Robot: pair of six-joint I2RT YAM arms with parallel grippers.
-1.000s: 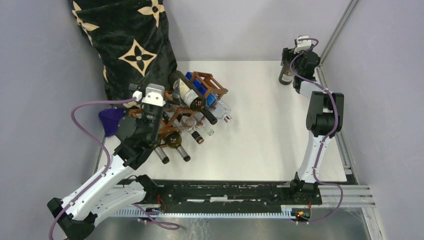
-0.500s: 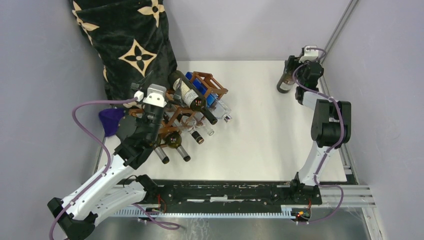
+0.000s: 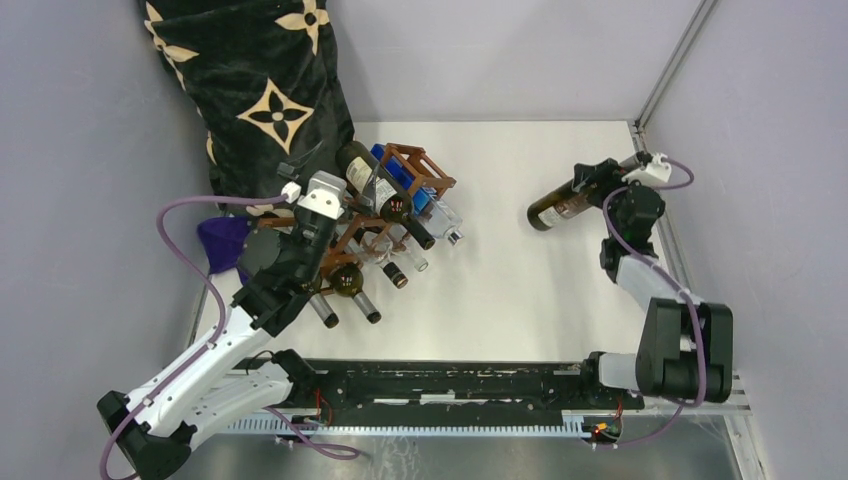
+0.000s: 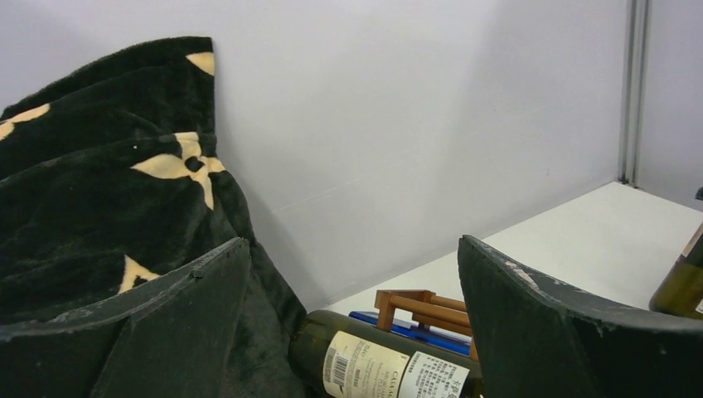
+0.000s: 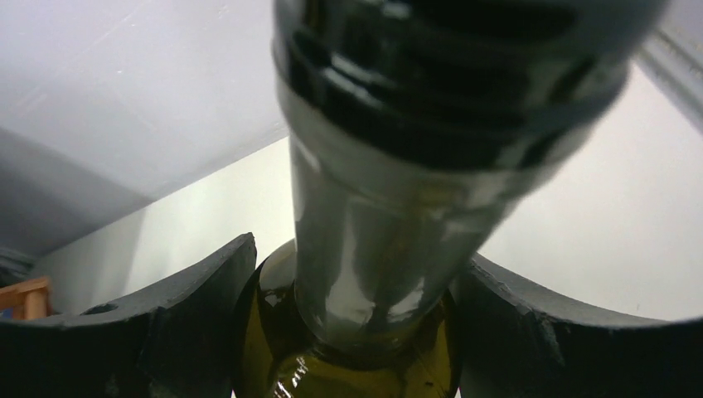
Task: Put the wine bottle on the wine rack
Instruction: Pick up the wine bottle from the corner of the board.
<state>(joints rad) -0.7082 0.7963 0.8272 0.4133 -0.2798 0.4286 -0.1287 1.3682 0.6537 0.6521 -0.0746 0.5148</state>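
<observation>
The wine bottle (image 3: 560,203), dark green with a pale label, hangs tilted above the right side of the table, base pointing left. My right gripper (image 3: 603,183) is shut on it at the shoulder; the right wrist view shows its neck (image 5: 373,207) between my fingers (image 5: 166,332). The reddish-brown wine rack (image 3: 420,160) stands at the far left, holding several bottles, one labelled dark bottle (image 3: 380,190) on top. My left gripper (image 3: 338,175) is open and empty just above that rack. The left wrist view shows the labelled bottle (image 4: 373,365) and a rack bar (image 4: 423,307) between its fingers (image 4: 564,332).
A black blanket with tan flower shapes (image 3: 250,80) hangs behind and left of the rack. A purple object (image 3: 222,240) lies at the table's left edge. Grey walls close in the table; a metal post (image 3: 670,60) runs up the far right corner.
My right arm swung the bottle from upright in the far right corner toward the near side and tipped it at a slant. My left gripper shifted slightly right over the rack.
</observation>
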